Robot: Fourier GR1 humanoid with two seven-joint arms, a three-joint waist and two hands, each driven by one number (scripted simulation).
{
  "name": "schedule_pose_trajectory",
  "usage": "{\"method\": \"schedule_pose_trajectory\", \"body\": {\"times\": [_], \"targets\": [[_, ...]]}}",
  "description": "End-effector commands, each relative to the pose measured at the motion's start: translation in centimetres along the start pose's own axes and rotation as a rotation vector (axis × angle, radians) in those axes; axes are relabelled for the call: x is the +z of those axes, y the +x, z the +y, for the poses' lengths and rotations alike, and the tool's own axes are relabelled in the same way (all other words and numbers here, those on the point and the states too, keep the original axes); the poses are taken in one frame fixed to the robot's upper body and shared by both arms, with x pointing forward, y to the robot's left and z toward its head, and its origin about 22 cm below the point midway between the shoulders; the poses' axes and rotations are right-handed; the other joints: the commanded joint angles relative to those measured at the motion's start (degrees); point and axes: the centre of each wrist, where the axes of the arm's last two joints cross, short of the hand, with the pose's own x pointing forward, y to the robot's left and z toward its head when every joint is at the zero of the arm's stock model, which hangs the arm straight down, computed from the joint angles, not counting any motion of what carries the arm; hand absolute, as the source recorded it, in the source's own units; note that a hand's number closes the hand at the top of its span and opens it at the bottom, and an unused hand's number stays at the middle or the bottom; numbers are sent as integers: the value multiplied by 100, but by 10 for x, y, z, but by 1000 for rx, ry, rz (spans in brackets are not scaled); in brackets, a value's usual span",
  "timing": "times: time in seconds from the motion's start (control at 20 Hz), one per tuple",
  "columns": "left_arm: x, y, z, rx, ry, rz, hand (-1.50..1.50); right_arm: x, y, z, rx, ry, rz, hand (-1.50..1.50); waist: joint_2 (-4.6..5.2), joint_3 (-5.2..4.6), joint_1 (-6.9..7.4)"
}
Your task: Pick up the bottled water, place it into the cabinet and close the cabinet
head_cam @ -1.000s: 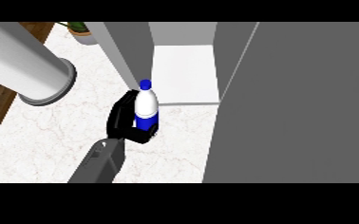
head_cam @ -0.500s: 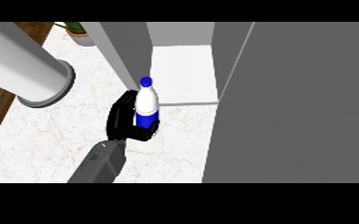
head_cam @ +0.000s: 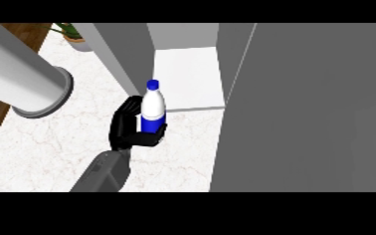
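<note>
The water bottle (head_cam: 152, 107) is white with a blue cap and a blue label, and it stands upright in my left hand (head_cam: 126, 127). The hand's fingers curl round the bottle's lower half from the left and hide part of the label. Bottle and hand hover just in front of the open cabinet (head_cam: 121, 55), near the front edge of its white shelf floor (head_cam: 187, 74). The cabinet door (head_cam: 308, 109) stands open as a large grey panel on the right. No right hand shows.
A thick grey cylinder (head_cam: 33, 79) slants in from the upper left over the white marble counter (head_cam: 51, 149). A potted plant (head_cam: 73, 36) sits at the back left. Brown floor shows past the counter's left edge.
The hand has carried the bottle slightly up and toward the cabinet opening, with almost no movement in the last half second. The door has not moved.
</note>
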Motion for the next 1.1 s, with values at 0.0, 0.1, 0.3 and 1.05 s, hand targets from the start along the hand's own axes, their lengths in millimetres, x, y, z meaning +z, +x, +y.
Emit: {"method": "schedule_pose_trajectory", "body": {"times": [0.0, 0.1, 0.3, 1.05], "targets": [[-57, 51, -100, 50, -197, -109, 150, 1, 0, -9, -62, 19, -18, -150, 35, -37, -294], [-61, 60, -108, 10, -176, -108, 150, 2, 0, -9, -51, 36, 0, -150, 17, -31, -281], [-61, 57, -107, -53, -121, -111, 150, -2, 3, -16, -57, 39, -15, -150, 57, -36, -405], [-55, 45, -88, -223, 107, -51, 150, -5, 2, -33, -110, 104, -38, -150, 142, -42, -681]]}}
